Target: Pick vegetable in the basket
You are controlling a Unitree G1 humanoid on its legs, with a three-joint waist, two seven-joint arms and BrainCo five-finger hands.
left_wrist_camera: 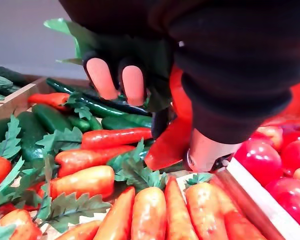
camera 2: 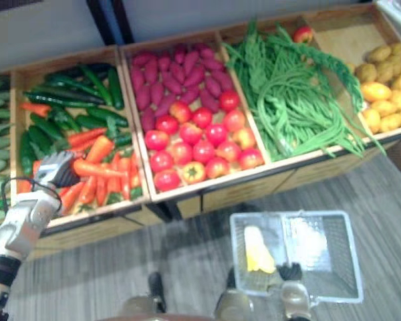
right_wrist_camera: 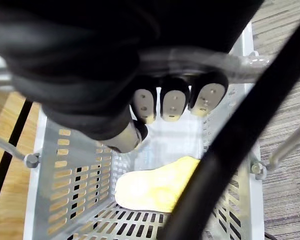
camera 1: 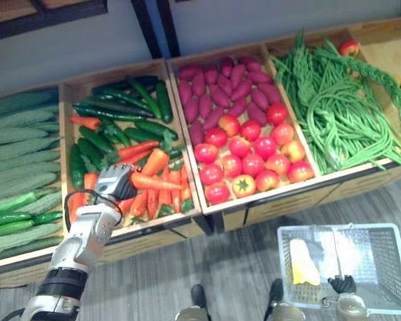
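Observation:
My left hand (camera 1: 113, 182) is low over the carrot bin (camera 1: 65, 93), its fingers (left_wrist_camera: 102, 77) curled round an orange carrot (camera 1: 157, 181) and its green leaves. The carrot (left_wrist_camera: 172, 140) points toward the tomato bin, just above the other carrots (left_wrist_camera: 147, 215). My right hand (camera 1: 343, 284) is shut on the metal handle (right_wrist_camera: 190, 60) of a white perforated basket (camera 1: 381, 267), which hangs over the floor in front of the stand. A pale yellow vegetable (right_wrist_camera: 157, 187) lies in the basket.
The wooden stand holds light green cucumbers (camera 1: 20, 154) at the left, dark green cucumbers (camera 1: 120, 107) behind the carrots, red tomatoes (camera 1: 254, 154) and purple sweet potatoes (camera 1: 220, 87) in the middle, long green beans (camera 1: 341, 107), and yellow potatoes (camera 2: 384, 87) at the far right.

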